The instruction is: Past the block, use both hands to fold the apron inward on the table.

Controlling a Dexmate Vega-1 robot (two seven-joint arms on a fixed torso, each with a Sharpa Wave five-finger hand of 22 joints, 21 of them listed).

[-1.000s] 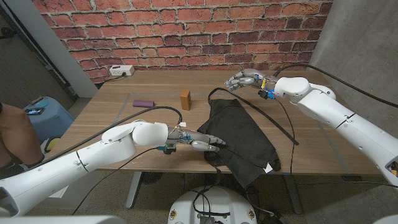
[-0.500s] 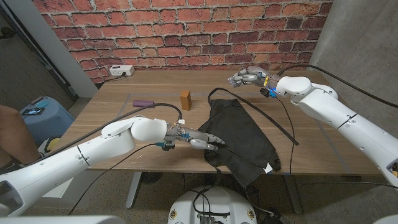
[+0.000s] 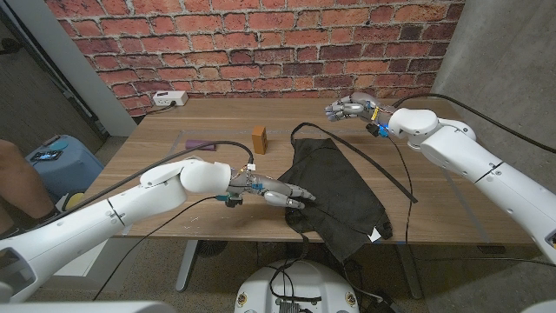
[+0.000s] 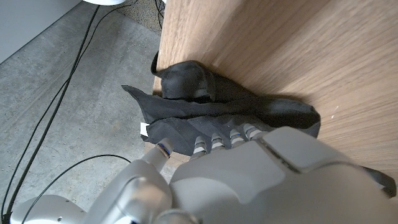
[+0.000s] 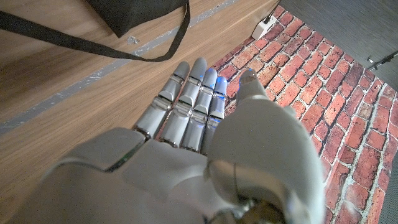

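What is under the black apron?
The apron lies on the wooden table, its near end hanging over the front edge. Whatever else might be underneath is covered by the cloth.

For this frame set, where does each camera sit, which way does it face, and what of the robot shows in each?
Head view: on the robot's head, looking down over the wooden table at the black apron, small block and brick wall; both arms show, left hand at the apron, right hand past its neck strap.
Left wrist view: along the left hand's back, facing the apron at the table edge, with floor beyond.
Right wrist view: along the right hand, facing the table, strap and wall.
Shared: all three views show the apron.
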